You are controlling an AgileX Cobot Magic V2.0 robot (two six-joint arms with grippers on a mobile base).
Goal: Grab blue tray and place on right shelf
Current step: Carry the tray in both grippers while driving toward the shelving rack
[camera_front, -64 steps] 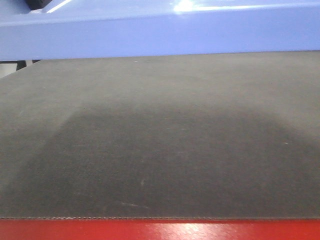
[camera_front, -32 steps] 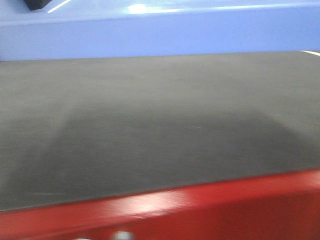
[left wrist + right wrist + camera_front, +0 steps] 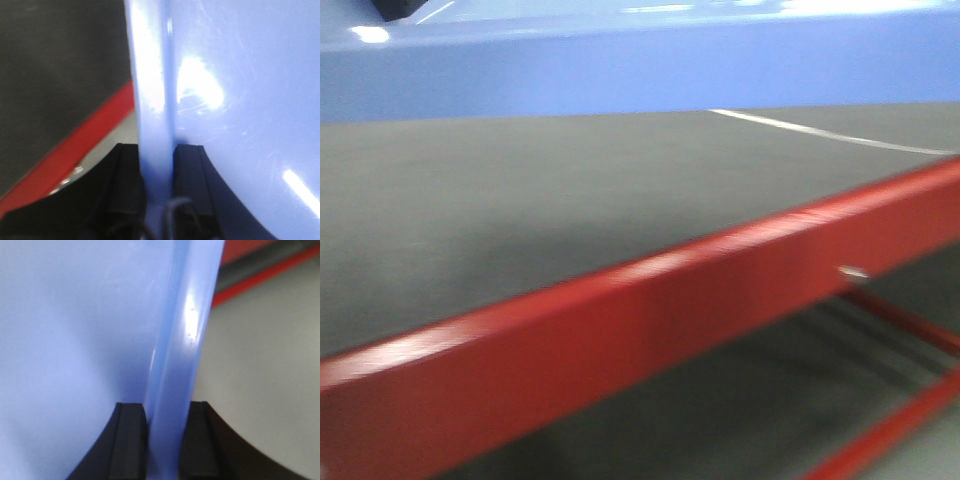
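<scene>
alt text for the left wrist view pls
The left pincer grips the rim of the blue tray between its two black fingers at bottom centre. The tray's glossy surface fills the right side; a dark tabletop with a red edge lies at left.

The front camera sits low and close, looking slantwise over the dark tabletop [image 3: 520,190] and its red edge [image 3: 620,330] toward the blue tray [image 3: 620,75]; the wrist cameras look out along the left gripper [image 3: 157,150] and right gripper [image 3: 164,407], nearly against the tray's rim; all three share the tray.
</scene>
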